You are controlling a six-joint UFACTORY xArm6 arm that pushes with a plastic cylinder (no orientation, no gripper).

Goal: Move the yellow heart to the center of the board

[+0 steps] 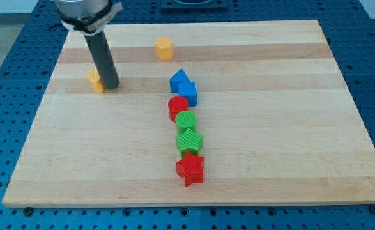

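My tip (110, 86) has no jaws to open or close and grips nothing; it stands on the wooden board (289, 160) touching the yellow heart (96, 81), which pokes out from behind the rod on the view's left, its shape largely hidden. That puts the yellow heart well to the view's left of the blue triangle (180, 79). From the blue triangle, a yellow hexagon (164, 48) lies toward the view's top, and a touching column runs toward the view's bottom: blue cube (188, 93), red cylinder (177, 107), green cylinder (186, 120), green block (189, 140), red star (190, 169).
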